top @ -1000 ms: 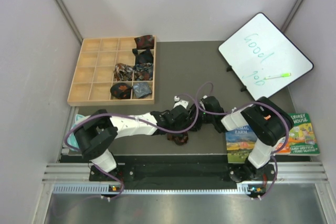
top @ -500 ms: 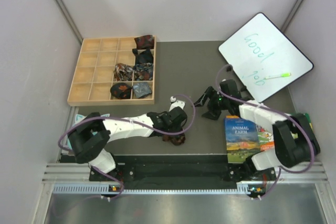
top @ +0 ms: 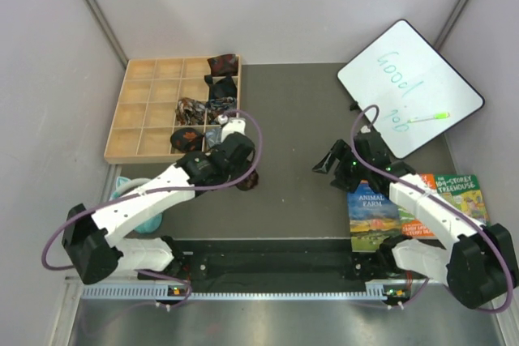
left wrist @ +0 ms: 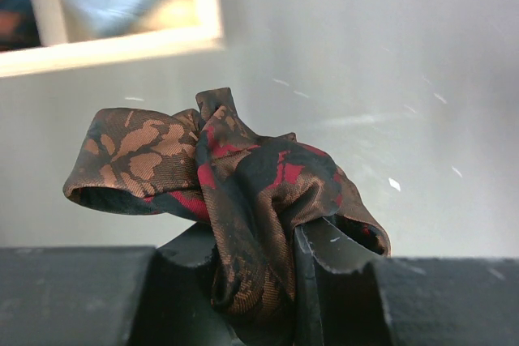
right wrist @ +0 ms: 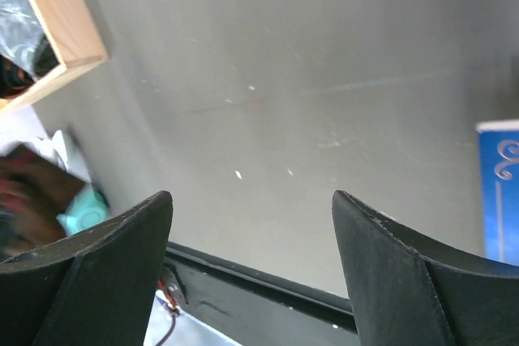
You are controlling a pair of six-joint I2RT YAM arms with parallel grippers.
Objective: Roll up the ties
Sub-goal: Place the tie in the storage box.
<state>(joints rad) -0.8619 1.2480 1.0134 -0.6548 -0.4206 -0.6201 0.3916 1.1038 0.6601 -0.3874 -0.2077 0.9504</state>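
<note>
Left fingers [left wrist: 357,305] pinch the loosely rolled tie [left wrist: 243,176], right fingers [right wrist: 389,265] gape empty; we fear it could unravel before the tray [top: 146,115].

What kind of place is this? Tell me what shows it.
Probably a robot test cell: robot arms bolted at a walled-in table, a wooden tray of rolled ties, a whiteboard reading Good job.

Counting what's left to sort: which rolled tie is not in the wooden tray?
The brown-black fabric tie with rust-orange and red print, clamped in the left hand beside the compartmented wooden tray; the other rolled ties sit in its cells.
</note>
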